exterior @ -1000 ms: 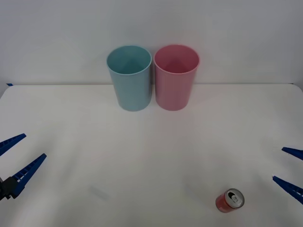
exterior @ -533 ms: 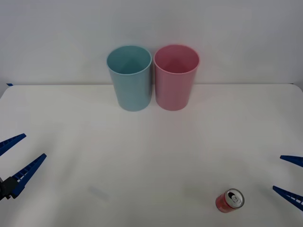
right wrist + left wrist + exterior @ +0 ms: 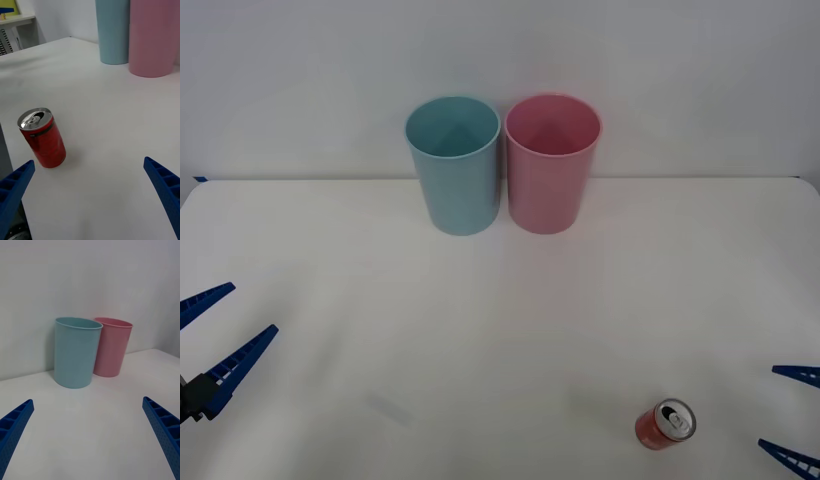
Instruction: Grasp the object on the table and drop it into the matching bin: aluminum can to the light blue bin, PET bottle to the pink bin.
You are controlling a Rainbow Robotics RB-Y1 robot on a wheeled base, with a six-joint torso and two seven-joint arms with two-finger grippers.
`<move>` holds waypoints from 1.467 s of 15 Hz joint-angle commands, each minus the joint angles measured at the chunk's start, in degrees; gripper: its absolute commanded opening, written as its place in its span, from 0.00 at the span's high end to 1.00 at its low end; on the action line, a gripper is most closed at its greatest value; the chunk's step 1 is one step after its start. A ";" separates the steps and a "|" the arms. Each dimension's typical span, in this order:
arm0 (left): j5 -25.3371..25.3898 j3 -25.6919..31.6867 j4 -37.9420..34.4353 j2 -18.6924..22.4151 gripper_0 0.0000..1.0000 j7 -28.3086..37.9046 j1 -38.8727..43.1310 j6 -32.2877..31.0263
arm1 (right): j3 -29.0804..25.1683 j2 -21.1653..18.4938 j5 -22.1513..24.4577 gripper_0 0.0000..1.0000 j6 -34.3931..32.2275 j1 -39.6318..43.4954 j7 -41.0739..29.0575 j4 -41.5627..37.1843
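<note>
A small red aluminum can (image 3: 665,424) (image 3: 42,138) with a silver top and pull tab stands upright on the white table (image 3: 500,320) near its front right. My right gripper (image 3: 792,415) (image 3: 90,195) is open, low at the right edge, a short way to the right of the can. The light blue bin (image 3: 454,164) (image 3: 113,30) (image 3: 76,351) and the pink bin (image 3: 551,162) (image 3: 154,36) (image 3: 111,346) stand side by side at the back middle. Over the table's left edge, my left gripper (image 3: 215,335) (image 3: 90,435) hangs open and holds nothing.
A plain white wall runs behind the bins. In the right wrist view a shelf (image 3: 15,18) with a yellow item stands off the table's far side. Bare table lies between the can and the bins.
My right gripper has moved down and toward the table's front edge, nearer the can's level. The can, the bins and the left gripper have stayed put.
</note>
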 commanded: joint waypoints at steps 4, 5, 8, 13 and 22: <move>0.00 0.00 0.00 0.00 0.00 0.00 0.00 0.00 | 5.25 0.34 -0.57 0.00 0.01 0.71 5.43 1.90; 0.00 0.00 0.00 0.00 0.00 0.00 0.00 0.00 | 5.60 1.21 -0.57 0.00 0.01 0.89 5.78 1.90; 0.00 0.00 0.00 0.00 0.00 0.00 0.00 0.00 | 6.65 4.20 -0.48 0.00 0.01 0.97 6.40 1.90; 0.00 0.00 0.00 0.00 0.00 0.00 0.00 0.00 | 6.65 9.39 1.90 0.00 0.01 0.53 6.93 1.90; 0.00 0.00 0.00 0.00 0.00 0.00 0.00 0.00 | 5.78 16.68 6.73 0.00 3.08 -2.45 8.60 1.90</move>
